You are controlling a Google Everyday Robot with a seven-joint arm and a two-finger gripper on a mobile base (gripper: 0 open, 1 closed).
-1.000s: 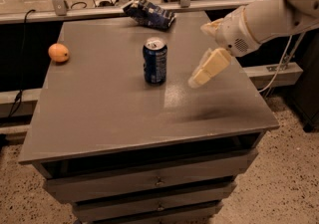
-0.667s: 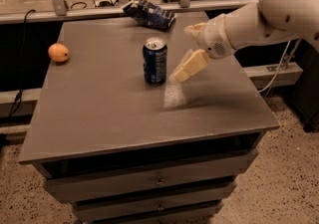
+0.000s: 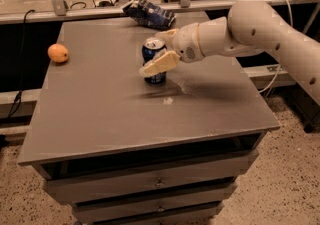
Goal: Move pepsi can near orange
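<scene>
Pepsi can point(image 3: 152, 55), a dark blue cylindrical metal drink can with a silver top, stands upright on the flat grey surface point(image 3: 115, 119) between the two cream-coloured fingers of the pincer point(image 3: 151, 52). One finger point(image 3: 160, 63) crosses in front of the can's lower body, and the other shows just behind its rim. The pincer is spread, straddling the Pepsi can. Whether the pads already press on the metal cannot be told. The white jointed arm point(image 3: 260, 24) reaches in from the right of the view, holding the pincer low over the surface.

The small round orange fruit point(image 3: 58, 53) rests well apart from the pincer, out toward the side edge of the surface opposite the arm. A crumpled blue-and-white snack bag point(image 3: 149, 13) lies beyond the pincer at the far edge. A small pale patch of reflected light shows on the near side of the pincer.

Step in hand, as judged: the grasp. The approach appears complete, but the Pepsi can has not left its place and nothing of the transfer is done.

Next move, as judged: close the fingers squarely on the can's body without tipping it, lift it just clear, carry it across the bare stretch of surface toward the orange fruit, and set it down upright beside the fruit without nudging it, since a round fruit would roll.
</scene>
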